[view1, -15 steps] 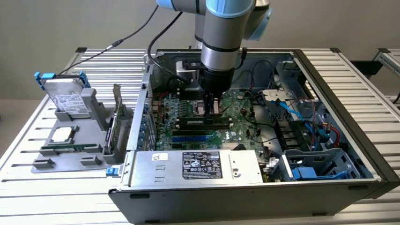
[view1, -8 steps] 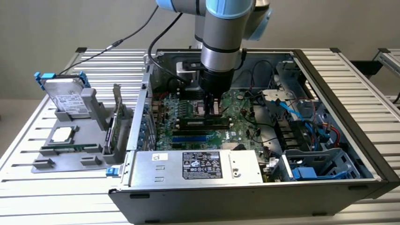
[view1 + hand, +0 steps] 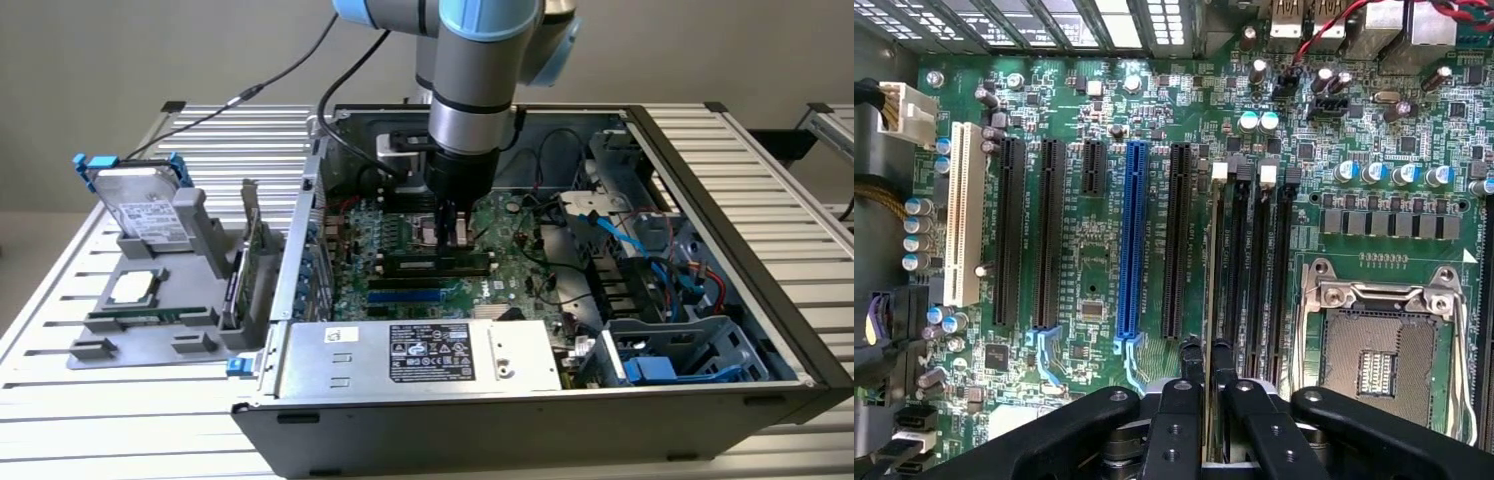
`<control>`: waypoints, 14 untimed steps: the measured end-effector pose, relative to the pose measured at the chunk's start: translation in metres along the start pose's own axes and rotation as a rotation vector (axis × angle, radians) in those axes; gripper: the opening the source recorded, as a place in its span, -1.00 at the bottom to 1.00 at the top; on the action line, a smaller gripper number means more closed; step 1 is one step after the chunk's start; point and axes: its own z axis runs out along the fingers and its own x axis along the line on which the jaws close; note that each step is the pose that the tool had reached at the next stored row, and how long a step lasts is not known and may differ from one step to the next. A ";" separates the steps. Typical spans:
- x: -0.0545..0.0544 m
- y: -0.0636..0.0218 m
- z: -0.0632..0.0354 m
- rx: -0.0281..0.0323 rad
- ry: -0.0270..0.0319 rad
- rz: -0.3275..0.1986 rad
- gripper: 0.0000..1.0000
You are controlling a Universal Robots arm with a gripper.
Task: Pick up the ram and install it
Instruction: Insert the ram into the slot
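- Black gripper (image 3: 1210,405), jaws narrow, pinches the ram (image 3: 1211,280), a thin green stick seen edge-on.
- It runs along close-packed black plastic memory slots (image 3: 1240,280), near the metal CPU socket (image 3: 1379,350).

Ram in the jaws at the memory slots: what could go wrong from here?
1. The ram, gripped edge-on by the jaws, could sit skewed to the memory slots; pressing may bend it.
2. A sideways slip could strike the open CPU socket beside those slots.
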 end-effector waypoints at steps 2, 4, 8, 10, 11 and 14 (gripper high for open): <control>-0.001 -0.0001 0.0003 -0.0006 0.0020 0.001 -0.73; -0.001 -0.0001 0.0002 -0.0007 0.0021 0.001 -0.73; -0.001 -0.0001 0.0000 -0.0008 0.0021 0.000 -0.73; -0.002 -0.0001 -0.0006 -0.0010 0.0021 0.001 -0.73; -0.002 0.0000 -0.0012 -0.0010 0.0020 0.001 -0.73; -0.001 0.0001 -0.0033 -0.0011 0.0021 0.001 -0.73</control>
